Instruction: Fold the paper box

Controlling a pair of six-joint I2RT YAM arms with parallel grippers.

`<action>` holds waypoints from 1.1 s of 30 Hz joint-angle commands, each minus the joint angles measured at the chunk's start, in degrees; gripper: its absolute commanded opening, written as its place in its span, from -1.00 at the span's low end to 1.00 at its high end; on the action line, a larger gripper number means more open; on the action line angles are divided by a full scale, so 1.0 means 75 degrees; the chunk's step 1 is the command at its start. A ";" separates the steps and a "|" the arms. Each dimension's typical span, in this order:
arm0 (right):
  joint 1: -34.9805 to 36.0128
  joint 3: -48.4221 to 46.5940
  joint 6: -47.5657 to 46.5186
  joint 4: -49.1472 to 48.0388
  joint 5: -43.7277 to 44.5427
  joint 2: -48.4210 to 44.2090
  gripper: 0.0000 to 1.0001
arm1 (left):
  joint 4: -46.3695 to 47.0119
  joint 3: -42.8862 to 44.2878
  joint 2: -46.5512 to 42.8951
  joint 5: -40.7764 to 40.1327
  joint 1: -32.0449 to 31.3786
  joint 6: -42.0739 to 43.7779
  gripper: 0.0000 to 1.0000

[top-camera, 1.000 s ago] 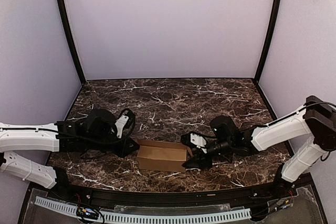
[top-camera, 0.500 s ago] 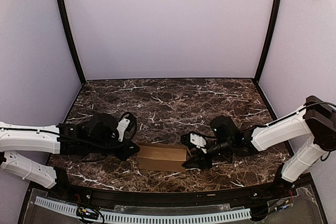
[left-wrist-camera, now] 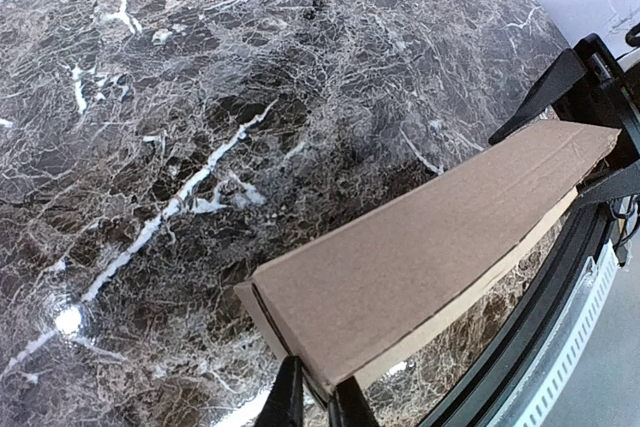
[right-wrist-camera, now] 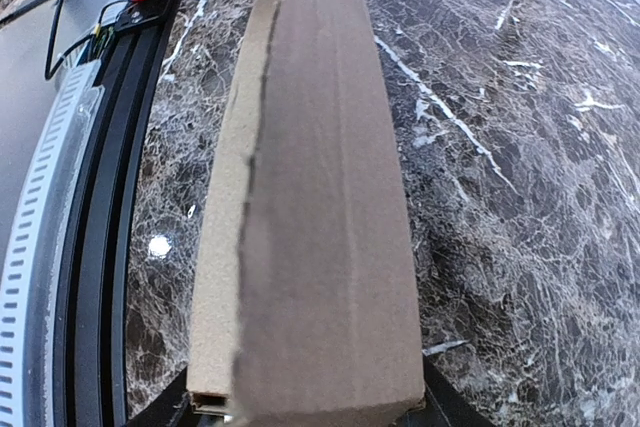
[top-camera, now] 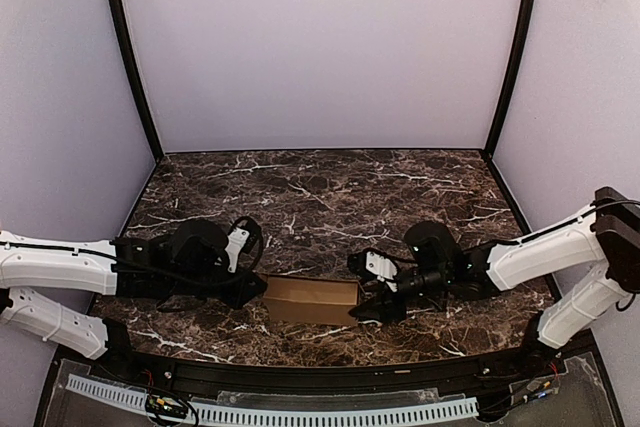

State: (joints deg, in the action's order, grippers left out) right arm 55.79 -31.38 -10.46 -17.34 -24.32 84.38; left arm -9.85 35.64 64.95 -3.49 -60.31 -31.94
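The paper box [top-camera: 310, 299] lies as a long carton with raised sides close to the near edge of the table [top-camera: 320, 197], about midway between its left and right edges. The left gripper [top-camera: 256, 289] is clenched on the thin cardboard at the box's left end, fingers [left-wrist-camera: 290, 397] pinched tight. The right gripper [top-camera: 368, 302] has its fingers [left-wrist-camera: 545, 97] spread to either side of the right end. They seem to touch it, though a firm clasp cannot be told.

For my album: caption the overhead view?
Left pincer pinches one end of a paper box; right pincer straddles the other, over marble table.
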 commanded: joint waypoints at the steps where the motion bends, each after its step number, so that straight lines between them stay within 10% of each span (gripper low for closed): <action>1: 0.0050 0.0243 0.0185 0.0068 0.0535 -0.0485 0.23 | -0.0152 -0.0109 0.0088 0.0013 -0.0068 -0.0145 -0.84; 7: 0.0039 0.0443 0.0236 0.0068 0.0616 -0.0719 0.48 | -0.0152 -0.0076 0.0106 -0.0144 -0.0068 -0.0297 -0.84; 10: 0.0041 0.0516 0.0223 0.0100 0.0442 -0.0882 0.97 | -0.0160 -0.0066 0.0086 -0.0175 -0.0075 -0.0372 -0.84; 33: 0.0019 0.0283 0.2718 0.2283 0.1700 -0.3931 0.97 | -0.0515 -0.0167 -0.0542 -0.1342 -0.0078 -0.1764 -0.83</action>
State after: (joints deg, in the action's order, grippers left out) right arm 55.83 -27.09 4.58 -2.22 -11.53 54.83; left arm -12.01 35.55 62.41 -10.63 -60.66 -41.41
